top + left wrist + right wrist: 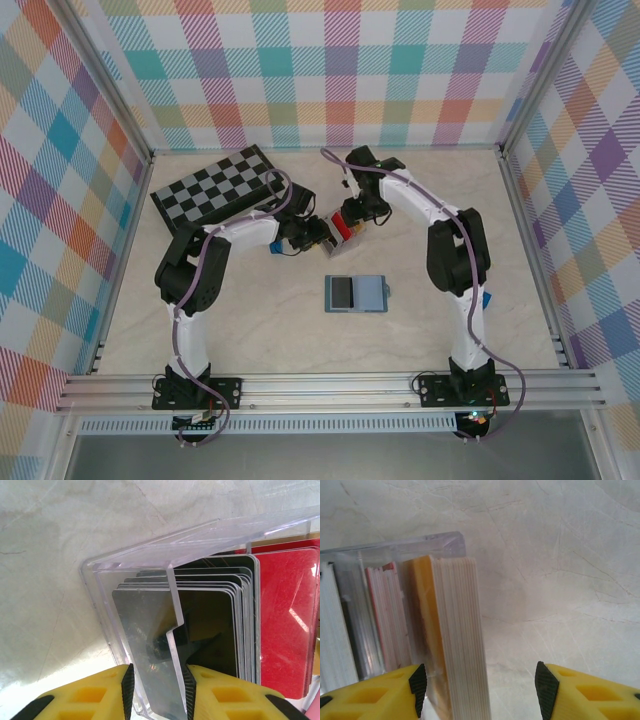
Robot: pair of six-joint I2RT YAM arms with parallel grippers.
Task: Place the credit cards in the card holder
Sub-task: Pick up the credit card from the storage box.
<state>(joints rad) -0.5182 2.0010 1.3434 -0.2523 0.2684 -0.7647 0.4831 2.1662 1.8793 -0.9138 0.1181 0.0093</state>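
The card holder (341, 229) is a clear plastic slotted rack in the middle of the table, between both grippers. In the left wrist view its clear wall (150, 550) encloses a grey card (145, 630), several black cards (210, 625) and red cards (287, 625), all upright. My left gripper (157, 690) is shut on the holder's end, pinching the grey card and a clear divider. My right gripper (481, 682) is open around a stack of tan cards (457, 630) at the holder's other end, close to its left finger. Red cards (382, 620) and white cards (332, 630) stand behind.
A chessboard (215, 185) lies at the back left, behind the left arm. A flat blue-grey wallet (355, 293) lies in front of the holder. Bare tabletop (560, 580) stretches to the right of the tan stack. Metal rails frame the table.
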